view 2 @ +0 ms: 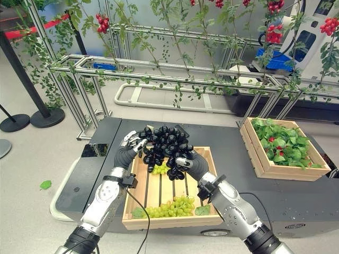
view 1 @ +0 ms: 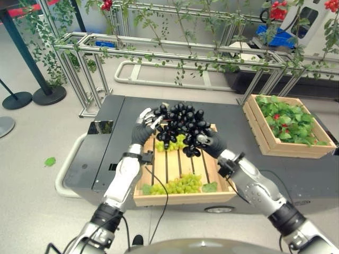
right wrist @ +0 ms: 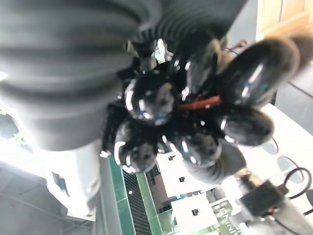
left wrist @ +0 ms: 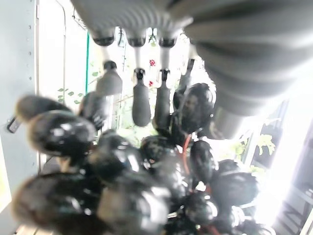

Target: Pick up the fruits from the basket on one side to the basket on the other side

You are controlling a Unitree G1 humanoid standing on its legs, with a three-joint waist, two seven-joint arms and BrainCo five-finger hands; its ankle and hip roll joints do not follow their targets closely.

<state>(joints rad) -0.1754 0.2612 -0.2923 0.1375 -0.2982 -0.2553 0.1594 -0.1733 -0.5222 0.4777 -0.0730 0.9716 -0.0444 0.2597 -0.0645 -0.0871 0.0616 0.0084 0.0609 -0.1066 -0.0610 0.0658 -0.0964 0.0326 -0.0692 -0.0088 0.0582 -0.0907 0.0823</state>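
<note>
Black grape bunch (view 1: 180, 127) is held up between both robot hands above the far end of the slatted wooden crate (view 1: 159, 194). Left robot hand (view 1: 144, 127) holds the bunch's left side with fingers closed on it; right robot hand (view 1: 207, 143) is open against its lower right. Green grapes (view 1: 180, 185) are seen lying in the crate. Second crate of leaves (view 1: 288, 127) is set to the right.

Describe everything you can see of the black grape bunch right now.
The black grape bunch is a large cluster of glossy, oval, near-black berries with a reddish stem inside. It is held above the far end of the slatted wooden crate. The left robot hand grips it with bent fingers; the right robot hand is open at its right side.
</note>
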